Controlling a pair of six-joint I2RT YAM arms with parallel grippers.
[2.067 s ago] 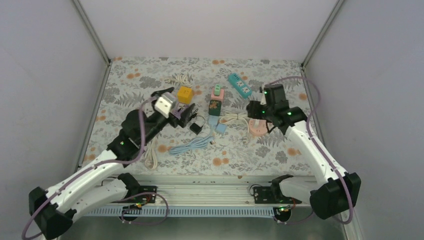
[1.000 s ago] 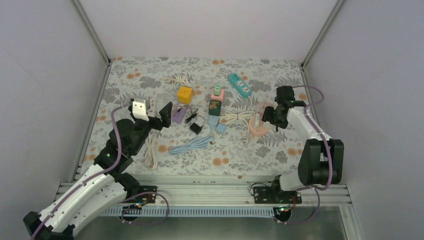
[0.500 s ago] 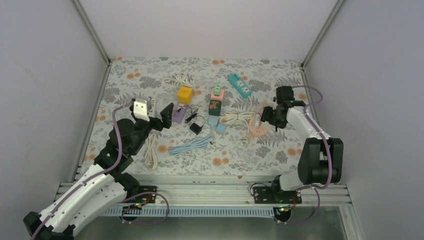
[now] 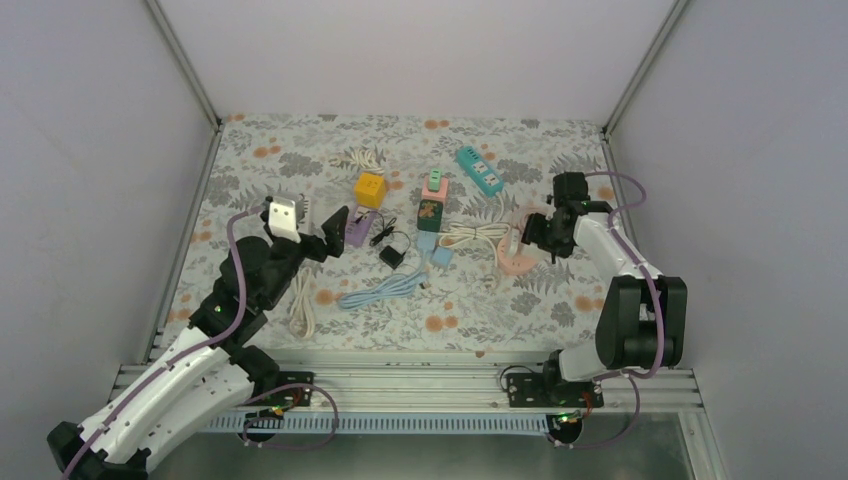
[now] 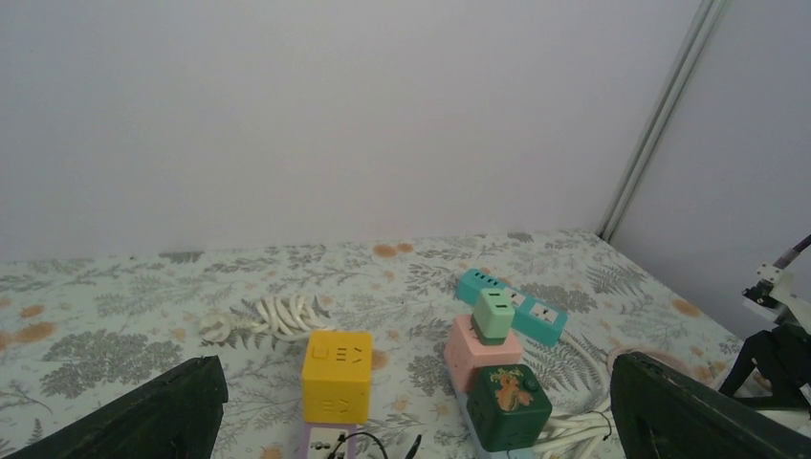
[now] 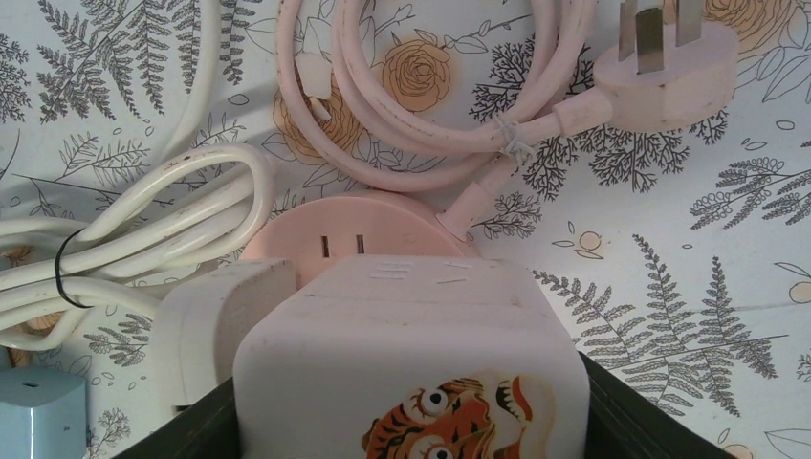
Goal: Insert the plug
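Plug (image 6: 411, 368) gripped in right hand (image 4: 535, 232), left hand (image 4: 318, 221) open: square its prongs over the slots of the pink socket (image 6: 363, 229) at 12 o'clock, then press straight.

Two robot arms (image 4: 180, 370). One yellow cube (image 4: 371, 189), one dark green cube (image 4: 430, 212), one teal power strip (image 4: 479, 170), one round pink socket (image 4: 512, 263), one black adapter (image 4: 392, 257), one small green plug (image 5: 494, 316), one white tiger plug (image 6: 411, 382). Three white cords (image 4: 470, 237), one blue cord (image 4: 385, 290), one pink cord (image 6: 449, 142).
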